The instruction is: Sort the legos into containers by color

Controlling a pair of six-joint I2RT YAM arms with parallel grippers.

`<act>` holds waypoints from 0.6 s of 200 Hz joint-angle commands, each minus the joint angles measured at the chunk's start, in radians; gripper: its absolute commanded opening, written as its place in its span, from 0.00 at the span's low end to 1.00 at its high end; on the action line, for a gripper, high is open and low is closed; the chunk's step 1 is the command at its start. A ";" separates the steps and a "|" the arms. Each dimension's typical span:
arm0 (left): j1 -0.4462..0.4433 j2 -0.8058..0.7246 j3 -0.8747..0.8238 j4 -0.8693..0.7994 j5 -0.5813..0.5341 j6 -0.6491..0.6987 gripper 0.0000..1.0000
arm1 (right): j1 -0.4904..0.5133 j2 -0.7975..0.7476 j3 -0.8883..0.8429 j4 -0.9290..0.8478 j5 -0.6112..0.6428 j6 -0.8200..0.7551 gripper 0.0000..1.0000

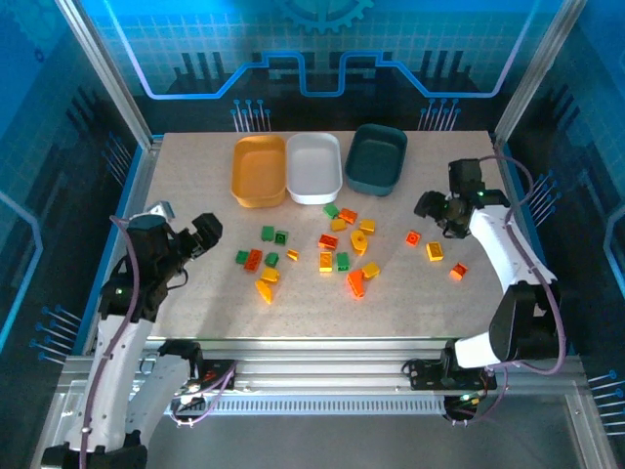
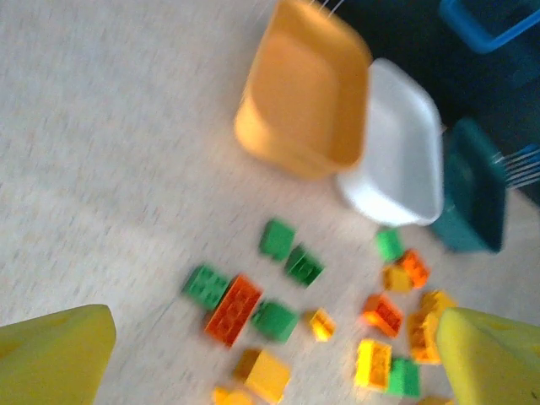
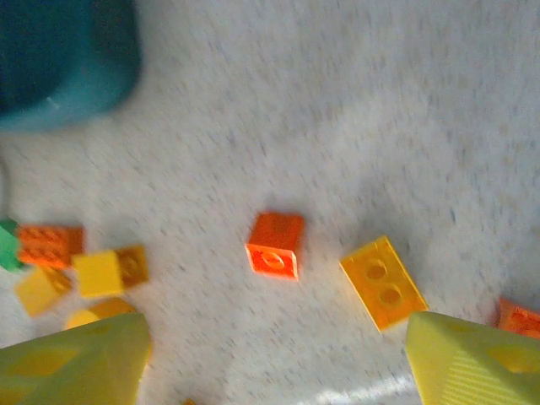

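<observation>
Green, yellow and orange-red legos [image 1: 332, 249] lie scattered over the middle of the table. The orange tray [image 1: 259, 174], white tray [image 1: 313, 168] and dark teal tray [image 1: 376, 161] stand side by side at the back, all empty. My left gripper [image 1: 207, 233] hovers open left of the bricks; in its wrist view a long orange-red brick [image 2: 234, 309] and green bricks [image 2: 205, 285] lie ahead of the open left gripper [image 2: 274, 337]. My right gripper [image 1: 430, 207] is open above a small orange-red brick [image 3: 276, 243] and a yellow brick [image 3: 384, 281], holding nothing [image 3: 277, 329].
Metal frame posts [image 1: 107, 68] flank the table at both back corners. Another orange-red brick [image 1: 458, 271] lies near the right arm. The teal tray [image 3: 63, 59] sits close to the right gripper's far left. A bare strip of tabletop [image 1: 322, 318] runs along the near edge.
</observation>
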 commanded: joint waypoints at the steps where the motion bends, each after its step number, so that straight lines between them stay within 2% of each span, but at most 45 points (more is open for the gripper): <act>1: 0.007 0.032 -0.040 -0.135 0.092 -0.047 0.99 | 0.040 0.056 -0.029 -0.071 0.039 -0.003 0.78; 11: 0.007 0.051 -0.070 -0.096 0.171 -0.081 0.99 | 0.053 0.088 -0.032 -0.068 0.039 -0.029 0.75; 30: 0.006 0.091 -0.145 0.033 0.341 -0.175 0.99 | 0.079 0.144 -0.032 -0.051 0.059 -0.054 0.76; 45: -0.001 0.116 -0.212 0.141 0.413 -0.267 0.99 | 0.089 0.184 -0.018 -0.049 0.076 -0.057 0.76; 68: -0.024 0.135 -0.246 0.186 0.420 -0.304 0.99 | 0.091 0.247 0.011 -0.028 0.050 -0.063 0.75; 99: -0.036 0.110 -0.250 0.154 0.389 -0.294 0.99 | 0.100 0.338 0.070 -0.031 0.043 -0.060 0.66; 120: -0.037 0.090 -0.264 0.155 0.386 -0.311 0.99 | 0.107 0.368 0.085 -0.020 0.039 -0.054 0.64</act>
